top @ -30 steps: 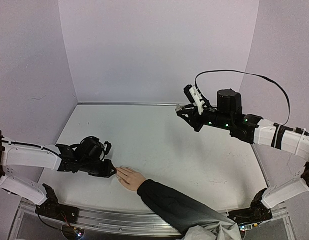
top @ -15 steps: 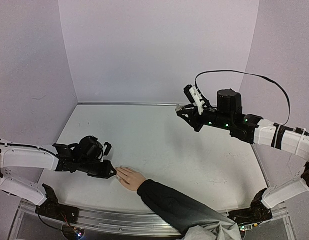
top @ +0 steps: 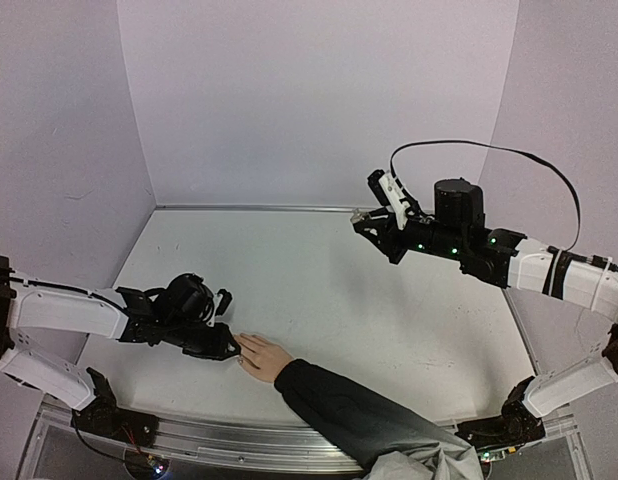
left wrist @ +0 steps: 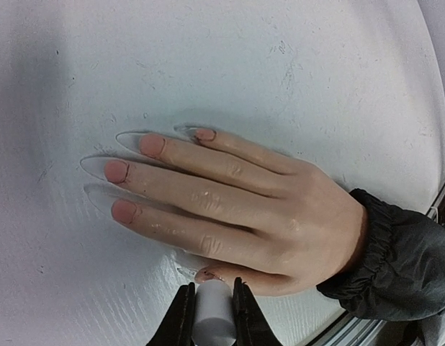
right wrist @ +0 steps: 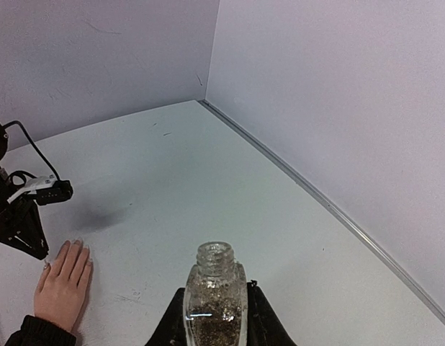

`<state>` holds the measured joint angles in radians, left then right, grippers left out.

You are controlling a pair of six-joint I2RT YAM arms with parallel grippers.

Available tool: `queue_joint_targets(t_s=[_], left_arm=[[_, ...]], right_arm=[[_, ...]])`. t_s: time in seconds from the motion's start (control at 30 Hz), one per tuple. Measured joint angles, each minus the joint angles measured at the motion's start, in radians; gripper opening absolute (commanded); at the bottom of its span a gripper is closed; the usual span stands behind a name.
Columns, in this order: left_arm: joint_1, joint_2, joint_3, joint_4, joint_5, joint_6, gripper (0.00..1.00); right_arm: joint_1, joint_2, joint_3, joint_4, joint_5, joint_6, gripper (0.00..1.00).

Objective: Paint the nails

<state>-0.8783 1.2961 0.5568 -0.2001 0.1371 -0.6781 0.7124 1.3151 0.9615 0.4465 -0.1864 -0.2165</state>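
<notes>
A light-skinned hand (top: 261,357) in a dark sleeve lies flat on the table, fingers spread to the left. Its nails show in the left wrist view: the middle nail (left wrist: 116,171) is pink, and the thumb nail (left wrist: 207,274) has dark specks. My left gripper (left wrist: 212,306) is shut on a white brush cap (left wrist: 212,321), right at the thumb nail; the brush tip is hidden. It also shows in the top view (top: 229,346). My right gripper (right wrist: 215,313) is shut on an open glass bottle (right wrist: 215,292) of glittery polish, held high at the back right (top: 364,222).
The white table (top: 289,270) is walled by pale panels at the back and sides. A metal rail (top: 249,445) runs along the near edge. The sleeved arm (top: 359,415) crosses the near edge towards the right arm's base.
My left gripper has shifted slightly right and nearer, closer against the thumb. The right arm and the hand have not moved.
</notes>
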Motion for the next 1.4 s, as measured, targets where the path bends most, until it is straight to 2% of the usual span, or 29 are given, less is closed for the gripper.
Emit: queue_joint_targets(t_s=[0.83,0.97,1.2,1.4], left_arm=[[0.000,-0.011,-0.010,-0.013,-0.112,-0.023,0.00],[0.001,-0.089,-0.014,-0.073,-0.160,-0.029,0.00],[0.003,-0.337,0.016,-0.262,-0.227,-0.010,0.00],[0.010,-0.412,0.218,-0.372,-0.240,0.139,0.00]], right_arm=[[0.000,0.000,0.000,0.000,0.000,0.000,0.00],[0.000,0.000,0.000,0.000,-0.001,0.000,0.00],[0.000,0.000,0.000,0.004,-0.008,0.003,0.00],[0.000,0.000,0.000,0.040,-0.035,0.023,0.00]])
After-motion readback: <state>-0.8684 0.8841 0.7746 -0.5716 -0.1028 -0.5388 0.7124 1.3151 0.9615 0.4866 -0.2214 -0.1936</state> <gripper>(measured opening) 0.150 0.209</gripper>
